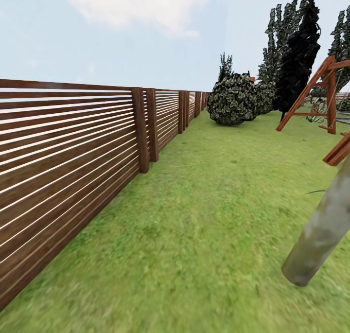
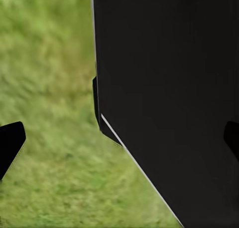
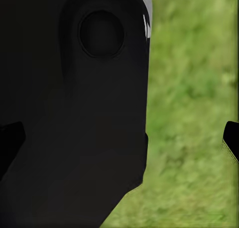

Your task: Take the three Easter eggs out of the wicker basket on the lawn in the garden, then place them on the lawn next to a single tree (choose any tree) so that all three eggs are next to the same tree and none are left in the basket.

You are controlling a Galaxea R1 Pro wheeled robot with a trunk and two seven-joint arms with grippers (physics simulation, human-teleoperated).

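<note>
In the head view, the lawn (image 1: 204, 236) fills the lower and middle part of the frame. A brown wooden fence (image 1: 68, 158) with horizontal slats runs along the left side toward the far middle. A pale grey-tan trunk (image 1: 323, 226), leaning, enters from the right edge and meets the grass at the lower right. Farther back, at the upper right, stand a round bush (image 1: 233, 99), a very dark tree (image 1: 299, 56) and a reddish wooden frame (image 1: 316, 97).

In the left wrist view, the left gripper (image 2: 119, 138) shows its two dark fingertips (image 2: 10, 143) at the opposite edges, so the fingers are wide apart and hold nothing. A large black body (image 2: 169, 98), probably a part of the robot, covers the right half, with grass behind.

In the right wrist view, the right gripper (image 3: 119, 138) is also spread wide, with its fingertips (image 3: 231, 138) at the edges and nothing between them. A black rounded part (image 3: 79, 103) covers the left half.
</note>
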